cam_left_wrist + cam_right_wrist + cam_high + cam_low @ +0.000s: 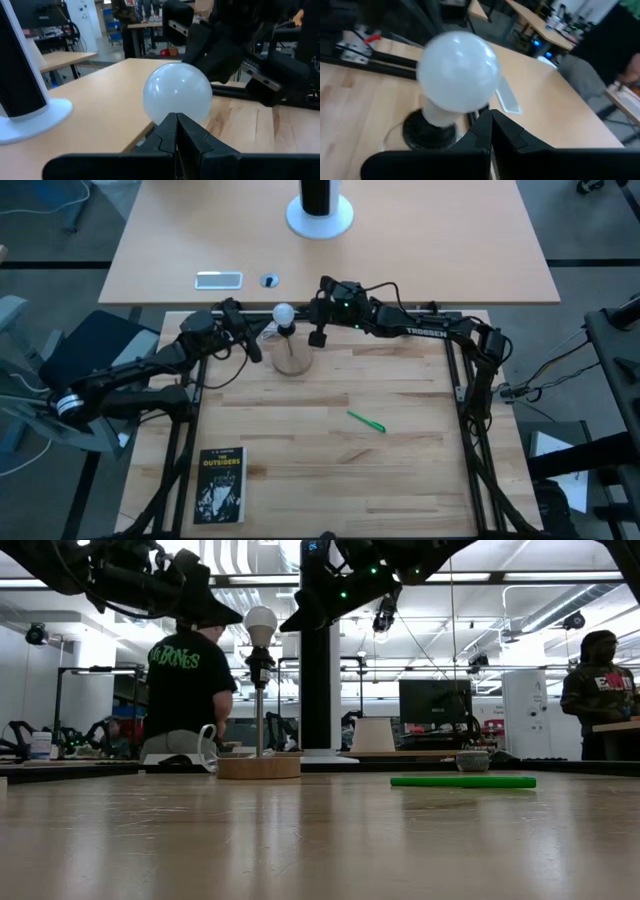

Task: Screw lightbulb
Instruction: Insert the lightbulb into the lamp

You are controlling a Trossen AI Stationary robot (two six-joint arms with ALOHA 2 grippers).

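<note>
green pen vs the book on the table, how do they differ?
The green pen is thin, stick-shaped and bright green; the book is flat, rectangular and dark-covered with light title lettering. The pen lies slanted near the table's middle, right of the lamp stand; the book sits squarely near the front left corner. The pen is far smaller than the book. Both lie flat on the wooden table, away from both grippers.

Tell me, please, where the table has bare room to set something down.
Free: the wood between the book and the green pen, and right of the pen up to the frame. Crowded: the far edge, where both shut claws flank the bulb on its lamp stand.
</note>
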